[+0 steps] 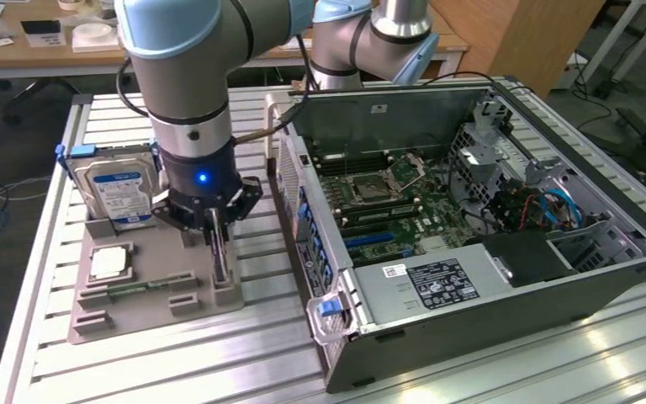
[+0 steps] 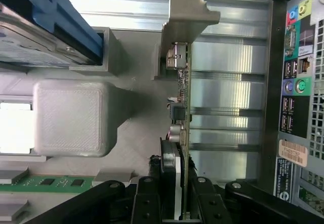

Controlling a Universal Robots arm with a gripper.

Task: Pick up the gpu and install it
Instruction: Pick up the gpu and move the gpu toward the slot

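The slotted aluminium tabletop [image 1: 132, 370] carries everything here. On the exterior view's right lies the big dark-grey metal computer case [image 1: 525, 303], side panel off. Its green motherboard [image 1: 385, 202] is exposed, and the blue expansion slot [image 1: 368, 239] near the rear wall looks unoccupied. The grey-and-blue robot arm [image 1: 182, 76] reaches down on the exterior view's left, over the flat grey printed plastic parts tray [image 1: 144, 316] just beside the case.

At the tray's far end the silver hard drive with the blue-white label [image 1: 121, 189] stands upright. Along the tray's right edge, nearest the case, the thin dark rectangular gpu card [image 1: 221, 269] stands on its long edge in the tray's holder. The wrist view shows its pale metal bracket end against a grey post of that holder.

The black 2-fingered tool [image 2: 175, 193] is down on the card's top edge. Its fingers [image 2: 147, 203] are set narrow, 1 on each face, and appear pressed against the card, so I judge it gripped. The card's lower edge looks seated in the tray.

The small square silvery CPU chip [image 1: 110, 263] and the green memory stick [image 1: 132, 289] lie untouched, further left in the tray.

So the task is at an early stage: the grasp looks made, while the lift out, the carry to the case and the seating in the slot are not yet done.
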